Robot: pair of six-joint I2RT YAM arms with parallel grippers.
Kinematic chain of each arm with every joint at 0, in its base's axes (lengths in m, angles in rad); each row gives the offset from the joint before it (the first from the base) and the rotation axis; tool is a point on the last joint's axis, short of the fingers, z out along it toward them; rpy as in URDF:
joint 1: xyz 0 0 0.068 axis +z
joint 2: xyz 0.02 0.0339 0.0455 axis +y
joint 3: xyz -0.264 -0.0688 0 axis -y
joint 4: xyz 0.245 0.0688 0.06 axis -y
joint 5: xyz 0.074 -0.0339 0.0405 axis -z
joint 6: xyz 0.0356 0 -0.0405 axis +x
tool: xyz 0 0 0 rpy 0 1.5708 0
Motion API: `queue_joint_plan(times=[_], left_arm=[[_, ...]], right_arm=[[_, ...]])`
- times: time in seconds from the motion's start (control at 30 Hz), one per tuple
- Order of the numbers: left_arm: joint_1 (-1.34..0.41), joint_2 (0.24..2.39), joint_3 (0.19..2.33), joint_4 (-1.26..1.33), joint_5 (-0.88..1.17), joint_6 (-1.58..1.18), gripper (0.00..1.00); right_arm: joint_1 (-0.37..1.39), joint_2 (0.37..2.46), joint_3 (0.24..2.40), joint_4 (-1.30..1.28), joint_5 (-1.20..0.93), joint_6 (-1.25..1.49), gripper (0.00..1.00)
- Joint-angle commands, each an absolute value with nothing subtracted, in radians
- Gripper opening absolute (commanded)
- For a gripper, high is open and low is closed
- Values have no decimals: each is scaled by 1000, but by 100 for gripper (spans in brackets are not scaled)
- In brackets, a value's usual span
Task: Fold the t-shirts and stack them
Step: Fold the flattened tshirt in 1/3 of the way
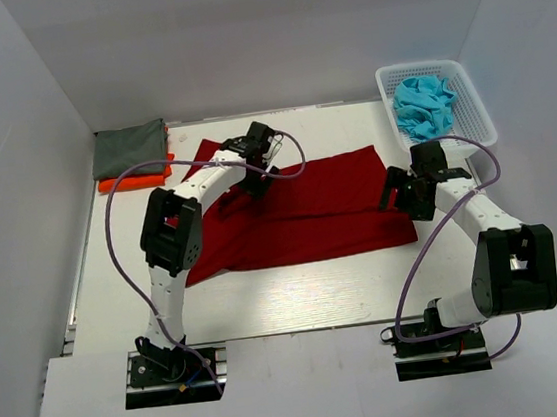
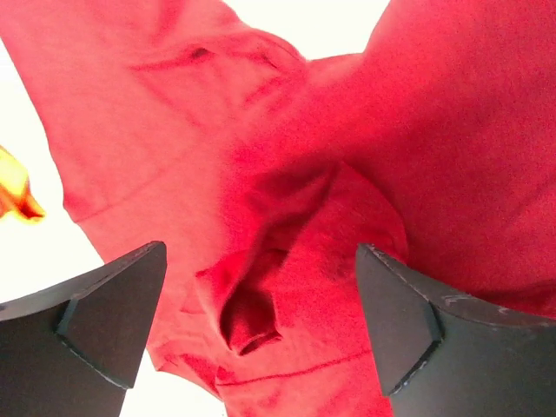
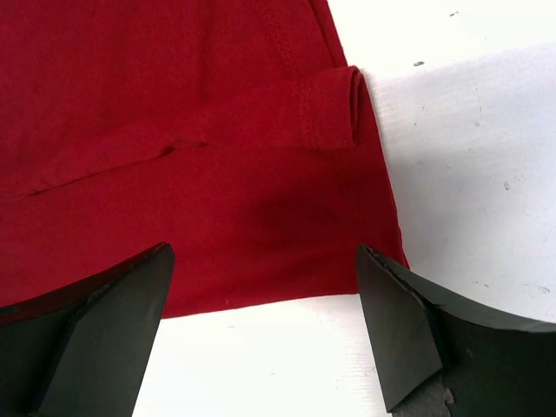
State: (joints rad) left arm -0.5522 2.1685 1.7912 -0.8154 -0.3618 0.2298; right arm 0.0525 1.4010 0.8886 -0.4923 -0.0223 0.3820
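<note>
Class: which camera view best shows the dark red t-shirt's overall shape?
The top external view: nearly the whole dark red t-shirt shows there, spread across the table, with the left arm hiding a little. The left wrist view gives only bunched folds up close; the right wrist view gives only one folded edge and corner.

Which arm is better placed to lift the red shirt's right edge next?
Probably the right: the right pincer, open, sits over the dark red shirt's right edge; the left pincer is over bunched cloth farther left.

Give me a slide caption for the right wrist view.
Open right pincer above the corner of the dark red cloth t-shirt on the white table.
</note>
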Motion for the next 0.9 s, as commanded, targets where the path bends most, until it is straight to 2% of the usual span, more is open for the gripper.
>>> queue_joint_plan(times=[0.0, 0.23, 0.33, 0.47, 0.57, 0.67, 0.73, 0.77, 0.83, 0.87], left_arm=[[-555, 2068, 1829, -766, -428, 151, 100], [-514, 1714, 1557, -617, -339, -156, 100], [-494, 1605, 1427, -667, -279, -312, 100], [-454, 1566, 1325, -744, -249, -458, 100], [-425, 1621, 1316, -816, -249, -501, 100], [-413, 1709, 1336, -810, -212, -502, 88], [-403, 1765, 1362, -779, -181, -474, 86], [-394, 1787, 1376, -779, -181, -474, 80], [-394, 1828, 1420, -793, -181, -474, 74], [-384, 1848, 1436, -802, -195, -474, 67]], right_arm=[[51, 1384, 923, -492, -37, 370, 90], [57, 1333, 884, -468, -80, 347, 90], [57, 1322, 877, -468, -81, 334, 90], [57, 1321, 873, -466, -90, 333, 90], [58, 1331, 871, -465, -100, 330, 90], [57, 1338, 874, -468, -98, 327, 90], [57, 1341, 876, -465, -94, 327, 90], [57, 1344, 879, -465, -84, 328, 90], [58, 1342, 879, -465, -78, 330, 90], [57, 1341, 876, -462, -74, 334, 90]])
